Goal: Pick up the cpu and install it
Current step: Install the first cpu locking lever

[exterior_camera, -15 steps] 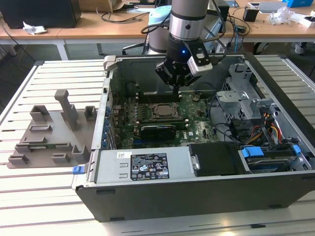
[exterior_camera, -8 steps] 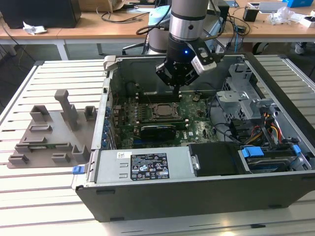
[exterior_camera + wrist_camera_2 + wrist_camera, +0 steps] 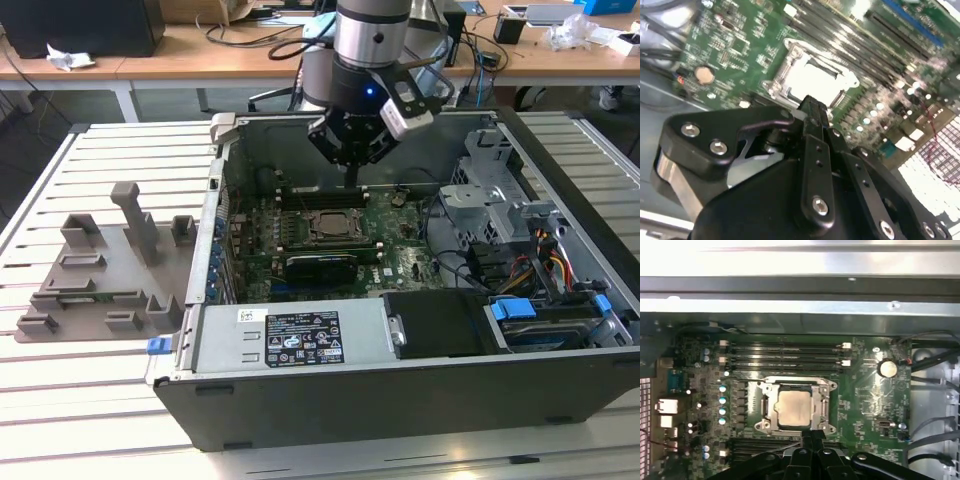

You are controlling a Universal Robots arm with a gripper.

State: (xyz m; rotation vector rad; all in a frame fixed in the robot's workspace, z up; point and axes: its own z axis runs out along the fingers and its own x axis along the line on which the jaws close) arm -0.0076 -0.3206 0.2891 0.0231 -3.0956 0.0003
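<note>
Gripper [image 3: 352, 180] closed, empty, hovering above the socket [image 3: 796, 407]. Cpu [image 3: 795, 407] seated inside the socket on the motherboard [image 3: 865, 395], apart from the fingertips.

The exterior view looks down at an angle from in front of the open case [image 3: 420, 390], taking in the arm and the bench. The first wrist view looks straight down on the board [image 3: 865, 395], fairly near. The second wrist view looks obliquely past the gripper [image 3: 812, 107], closer still. All three share the socket [image 3: 330, 226].
</note>
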